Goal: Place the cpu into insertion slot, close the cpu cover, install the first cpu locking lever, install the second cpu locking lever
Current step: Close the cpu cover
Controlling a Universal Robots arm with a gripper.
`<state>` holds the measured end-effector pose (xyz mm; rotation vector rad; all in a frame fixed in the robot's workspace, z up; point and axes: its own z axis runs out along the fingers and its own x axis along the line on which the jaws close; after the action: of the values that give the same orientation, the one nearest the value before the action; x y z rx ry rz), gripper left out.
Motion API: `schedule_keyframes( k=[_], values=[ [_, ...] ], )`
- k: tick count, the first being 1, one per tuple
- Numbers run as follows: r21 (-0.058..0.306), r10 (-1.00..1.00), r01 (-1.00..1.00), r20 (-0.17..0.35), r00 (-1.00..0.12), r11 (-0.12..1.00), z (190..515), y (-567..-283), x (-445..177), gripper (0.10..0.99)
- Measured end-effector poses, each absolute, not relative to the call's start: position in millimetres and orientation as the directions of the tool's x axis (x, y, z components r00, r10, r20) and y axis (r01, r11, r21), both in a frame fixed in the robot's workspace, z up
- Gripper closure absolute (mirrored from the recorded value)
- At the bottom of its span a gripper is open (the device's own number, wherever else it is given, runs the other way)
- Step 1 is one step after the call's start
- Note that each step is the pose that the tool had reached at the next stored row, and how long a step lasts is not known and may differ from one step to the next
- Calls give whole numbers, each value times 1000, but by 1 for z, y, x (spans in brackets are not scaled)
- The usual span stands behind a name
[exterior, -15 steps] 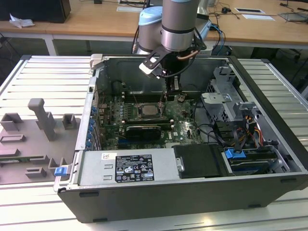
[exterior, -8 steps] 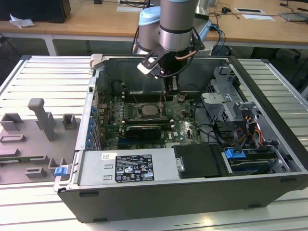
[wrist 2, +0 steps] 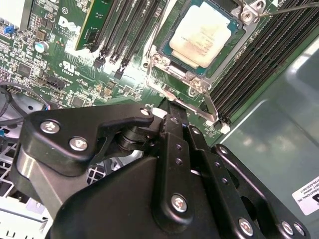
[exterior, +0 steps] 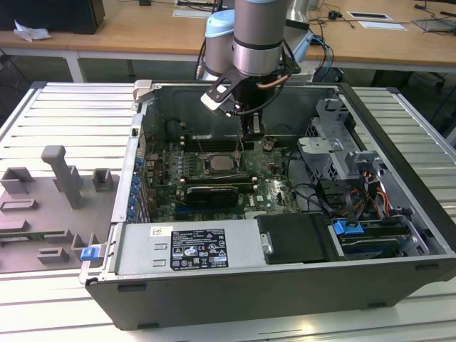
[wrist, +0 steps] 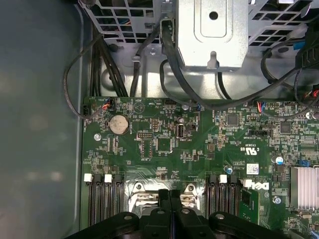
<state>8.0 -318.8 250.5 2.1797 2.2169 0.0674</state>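
Note:
The cpu (wrist 2: pixel 202 32) has a pale silvery top and lies flat in its socket on the green motherboard (wrist: pixel 164 144). The dark metal cpu cover (wrist 2: pixel 230 50) frames it and appears to lie down over it. One thin locking lever (wrist 2: pixel 205 102) runs along the socket edge nearest my fingers. A second wire lever (wrist 2: pixel 291 6) slants off past the far corner. My gripper (wrist 2: pixel 169 105) is shut with nothing visible between its fingers, tips just beside the socket's edge. In the exterior view, my gripper (exterior: pixel 248 139) hangs inside the open case, just behind the cpu (exterior: pixel 221 164). The fingertips (wrist: pixel 164 195) touch each other above the socket.
Memory slots (wrist 2: pixel 114 30) flank the socket. A silver-grey box with a white label (exterior: pixel 192 249) lies along the case front. A metal drive cage (exterior: pixel 335 142) and loose cables (wrist: pixel 149 45) sit at the exterior view's right. Grey fixtures (exterior: pixel 64 178) stand on the table outside.

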Motion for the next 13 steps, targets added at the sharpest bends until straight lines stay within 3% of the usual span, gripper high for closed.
schedule_keyframes(
  k=[13],
  values=[
    [53, 1000, 998, 8, -17, 17, 250, -319, 3, 980]
  ],
)
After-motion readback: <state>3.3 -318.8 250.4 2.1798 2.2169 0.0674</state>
